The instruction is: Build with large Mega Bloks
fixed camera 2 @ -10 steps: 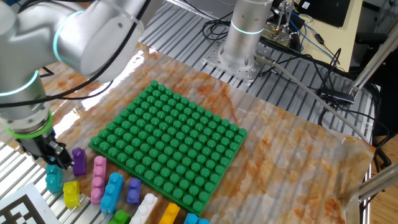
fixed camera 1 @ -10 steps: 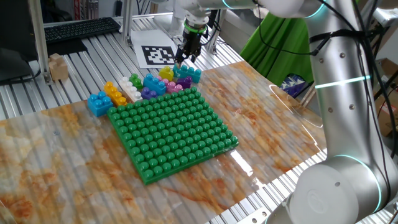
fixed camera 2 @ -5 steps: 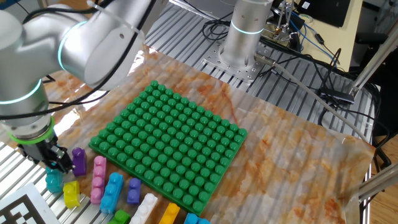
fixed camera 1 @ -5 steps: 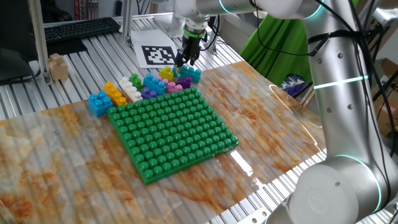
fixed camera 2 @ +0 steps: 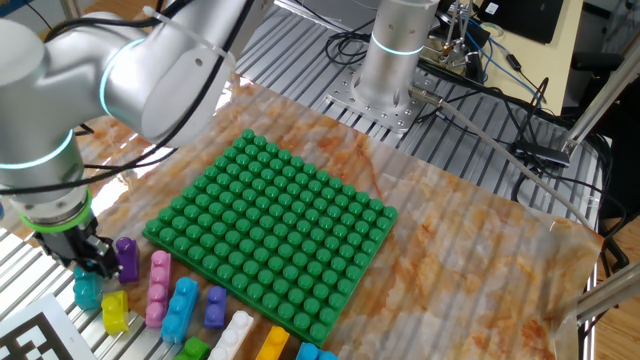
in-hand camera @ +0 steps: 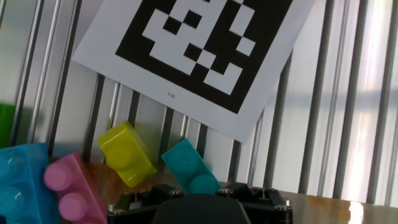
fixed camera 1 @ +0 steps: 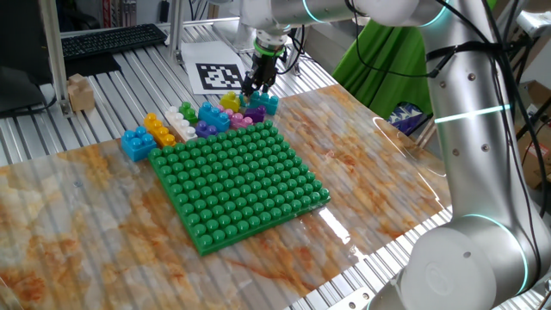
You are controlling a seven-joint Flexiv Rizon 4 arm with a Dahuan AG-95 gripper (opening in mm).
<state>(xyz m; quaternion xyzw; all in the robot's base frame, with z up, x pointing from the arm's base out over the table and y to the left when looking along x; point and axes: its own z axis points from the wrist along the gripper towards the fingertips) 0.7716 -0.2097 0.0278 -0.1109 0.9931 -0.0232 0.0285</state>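
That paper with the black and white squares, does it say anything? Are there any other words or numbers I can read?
Paper marker: a black and white square pattern, no words; the tiny print under the pattern is too small to read.
Keyboard: the key letters are too small to read.
Bricks, such as the yellow brick and teal brick: no writing shows.
Green baseplate: no writing shows.

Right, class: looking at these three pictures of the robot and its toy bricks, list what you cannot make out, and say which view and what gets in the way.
- Gripper fingertips: in the hand view the black gripper body covers them, so open or shut is unclear.
- Teal brick: its lower end is hidden behind that body in the hand view.
- Blue brick: cut off by the left edge in the hand view.
- Bricks in front of the green baseplate: cropped by the bottom edge in the other fixed view.
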